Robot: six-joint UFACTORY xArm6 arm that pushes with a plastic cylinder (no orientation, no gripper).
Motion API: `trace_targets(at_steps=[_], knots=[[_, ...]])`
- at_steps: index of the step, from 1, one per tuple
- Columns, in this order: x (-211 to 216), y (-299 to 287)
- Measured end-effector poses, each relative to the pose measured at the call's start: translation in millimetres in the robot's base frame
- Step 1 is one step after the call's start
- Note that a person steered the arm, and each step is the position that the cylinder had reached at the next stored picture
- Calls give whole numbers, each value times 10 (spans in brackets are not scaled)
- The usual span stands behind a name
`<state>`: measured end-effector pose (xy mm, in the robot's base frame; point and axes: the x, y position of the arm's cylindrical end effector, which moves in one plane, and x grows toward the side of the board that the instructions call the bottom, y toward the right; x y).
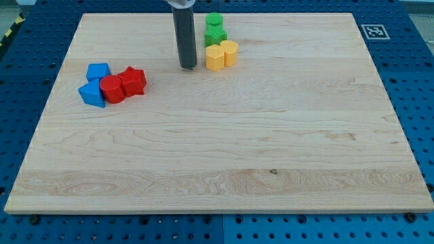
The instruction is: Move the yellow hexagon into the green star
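Jaws do not exist on this arm: it ends in a plain dark rod, so nothing opens or clamps, and the tip (188, 67) rests on the board (224, 156) just to the view's left of the yellow pair, apart from it by a narrow gap.

Near the view's top edge, four blocks sit clustered. The yellow hexagon (214, 57) is the left one of the two yellows, touching a yellow round block (230, 52) on its right. Directly above them are two greens, stacked toward the top edge; their shapes are hard to tell at this size, but the lower green block (215, 36) looks to be the star and seems to touch or nearly touch the hexagon, with another green block (214, 20) behind it.

Far to the view's left lies a separate group: two blue blocks (95, 83) and two red blocks (123, 84), well apart from the work.

As for handling, the hexagon appears small, rigid and light, likely to slide easily on the smooth wood and to turn if struck off-centre. It cannot be held; the rod should meet it on its lower flat face, square and centred, pushing toward the view's top. The yellow neighbour may get dragged along.
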<state>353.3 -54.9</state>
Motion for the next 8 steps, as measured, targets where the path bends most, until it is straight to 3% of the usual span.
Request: trace_targets(at_steps=[8], knots=[[-22, 688]])
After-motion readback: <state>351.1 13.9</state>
